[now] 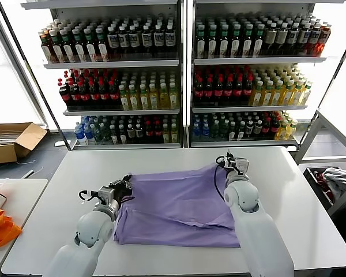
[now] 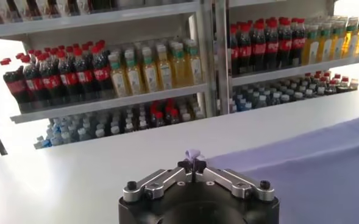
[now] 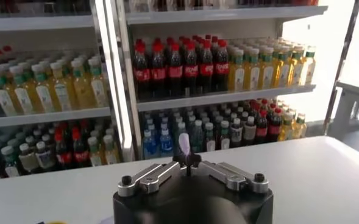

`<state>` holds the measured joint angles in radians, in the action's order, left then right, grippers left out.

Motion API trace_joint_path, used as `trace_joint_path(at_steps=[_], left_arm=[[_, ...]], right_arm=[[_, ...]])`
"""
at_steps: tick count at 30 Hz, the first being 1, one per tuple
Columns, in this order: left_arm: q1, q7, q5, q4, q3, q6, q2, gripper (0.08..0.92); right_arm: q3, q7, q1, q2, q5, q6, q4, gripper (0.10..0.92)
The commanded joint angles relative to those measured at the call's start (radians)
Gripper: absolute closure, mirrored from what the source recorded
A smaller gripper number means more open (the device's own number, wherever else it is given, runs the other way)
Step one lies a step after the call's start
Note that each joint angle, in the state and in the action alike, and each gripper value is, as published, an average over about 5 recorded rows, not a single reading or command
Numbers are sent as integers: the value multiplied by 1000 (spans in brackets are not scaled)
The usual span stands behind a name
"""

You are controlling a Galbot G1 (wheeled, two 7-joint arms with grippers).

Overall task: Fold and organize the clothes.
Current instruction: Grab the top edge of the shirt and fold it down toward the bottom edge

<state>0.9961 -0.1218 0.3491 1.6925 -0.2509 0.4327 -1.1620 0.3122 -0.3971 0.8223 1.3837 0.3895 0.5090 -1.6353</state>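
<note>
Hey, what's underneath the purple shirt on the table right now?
The lavender T-shirt lies only partly on the white table, which shows all around it. The left gripper and right gripper each pinch an edge of it. Anything beneath the cloth is covered and cannot be seen.

Behind the white table [image 1: 288, 190] stand shelves of bottled drinks [image 1: 112, 86], with a cardboard box [image 1: 11, 141] on the floor.

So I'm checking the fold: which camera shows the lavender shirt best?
The head view: the whole lavender shirt is in view, partly held up over the white table. The left wrist view shows one edge and a pinched tuft; the right wrist view only a tuft.
</note>
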Motion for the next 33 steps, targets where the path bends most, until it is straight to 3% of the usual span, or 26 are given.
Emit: trace_joint_path(at_steps=[1,16,33], left_arm=[[116,14,-19,118,-51,-8,-7,916],[309,26,-130,232,-63,-15,-34,916],[419,61,-253,265,-93,-43,-52,916]], right_arm=[[41,-21,244,-3,-3,-3,-257,913],[137,-35,577,-9,-30,8,-486,913],[123,-43,668,-13,-60,-28,-458,913]])
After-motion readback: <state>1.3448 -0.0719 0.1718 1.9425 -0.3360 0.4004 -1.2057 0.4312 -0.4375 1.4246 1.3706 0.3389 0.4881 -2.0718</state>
